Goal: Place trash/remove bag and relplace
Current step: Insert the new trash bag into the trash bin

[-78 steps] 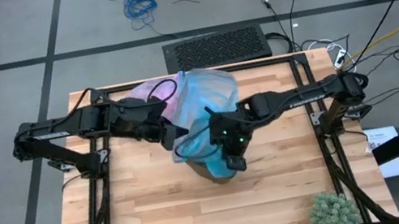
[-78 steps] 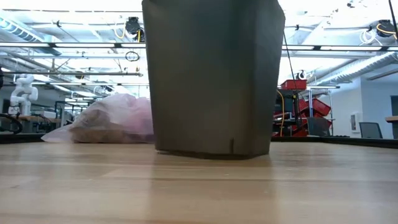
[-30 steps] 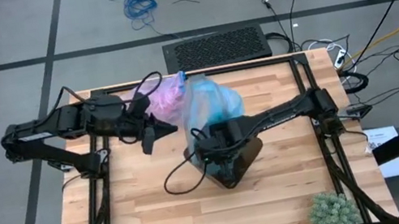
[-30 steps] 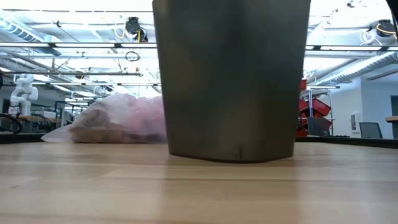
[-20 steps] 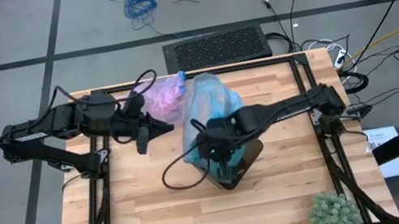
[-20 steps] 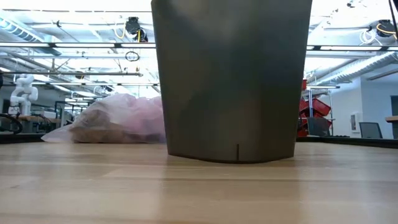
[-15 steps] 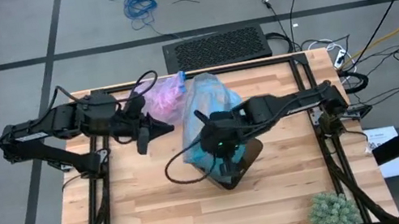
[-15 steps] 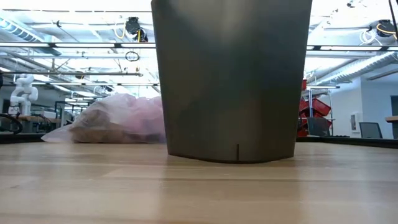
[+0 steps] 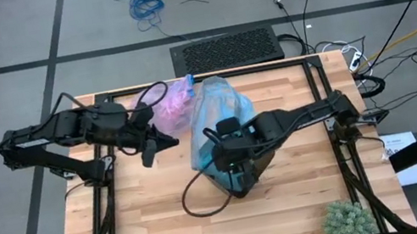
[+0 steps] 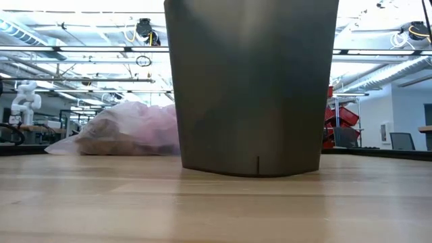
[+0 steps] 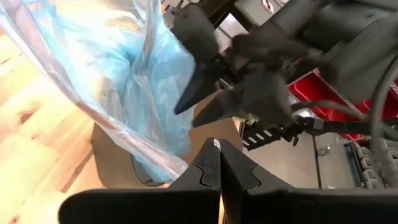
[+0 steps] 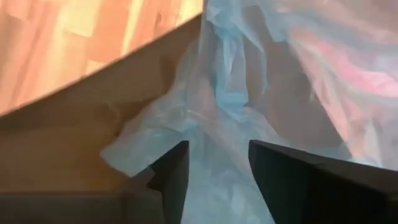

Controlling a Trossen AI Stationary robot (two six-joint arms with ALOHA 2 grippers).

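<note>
A dark brown bin (image 9: 261,163) stands mid-table and fills the low view (image 10: 250,88). A light blue bag (image 9: 220,110) hangs over the bin's mouth, its plastic reaching down inside (image 12: 217,106). My right gripper (image 9: 232,164) points down into the bin, open (image 12: 217,146), with blue plastic between its fingers. The pink bag (image 9: 172,106) lies on its side on the table behind the bin, with brown trash (image 10: 108,135) showing through it. My left gripper (image 9: 153,146) hovers shut (image 11: 217,163) left of the bin, holding nothing. My right gripper reaches from above into the bin's mouth, open, one finger (image 12: 177,165) on either side of a bunched fold of the light blue bag (image 12: 214,134). I cannot tell whether the fingers touch the plastic.
A green spiky plant (image 9: 349,221) sits at the table's near right corner. A black cable loop (image 9: 197,201) hangs from the right arm over the table in front of the bin. A black mat (image 9: 227,49) lies on the floor past the far edge.
My right arm has shifted its wrist above the bin's mouth and its cable loop has swung toward the near edge. The light blue bag now reaches farther down over the bin's left side. My left gripper has drifted slightly toward the near left.
</note>
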